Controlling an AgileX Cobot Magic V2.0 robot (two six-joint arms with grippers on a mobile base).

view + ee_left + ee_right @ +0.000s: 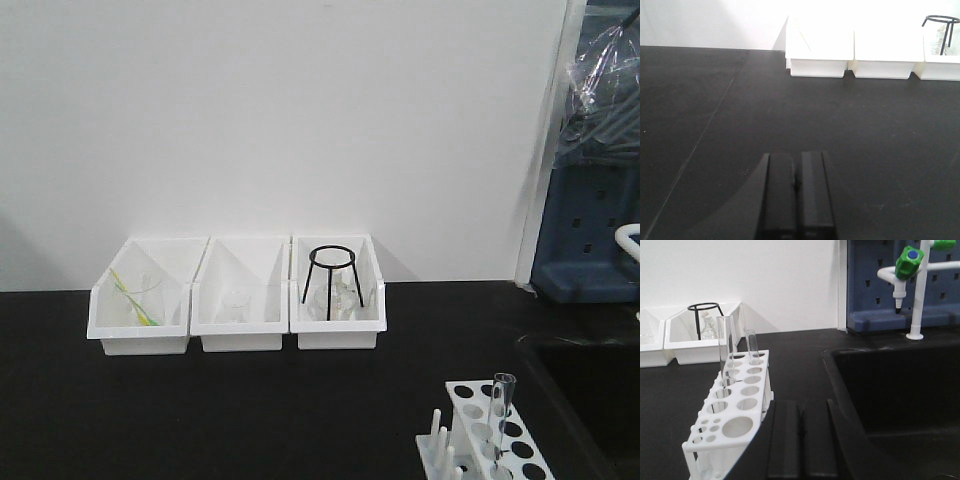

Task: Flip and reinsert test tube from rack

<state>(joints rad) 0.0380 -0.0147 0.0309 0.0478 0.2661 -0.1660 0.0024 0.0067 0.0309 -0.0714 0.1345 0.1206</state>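
Both hands closed: left hand (797,187) over table, right hand (801,437) beside rack (735,412).

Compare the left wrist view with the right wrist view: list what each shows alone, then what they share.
Left wrist only: the shut left gripper over bare black table, and a third white bin.
Right wrist only: the rack holding two glass tubes, the taller test tube and a shorter one, the sink, the green-capped tap, and the shut right gripper.
Both: the black ring stand in its bin.
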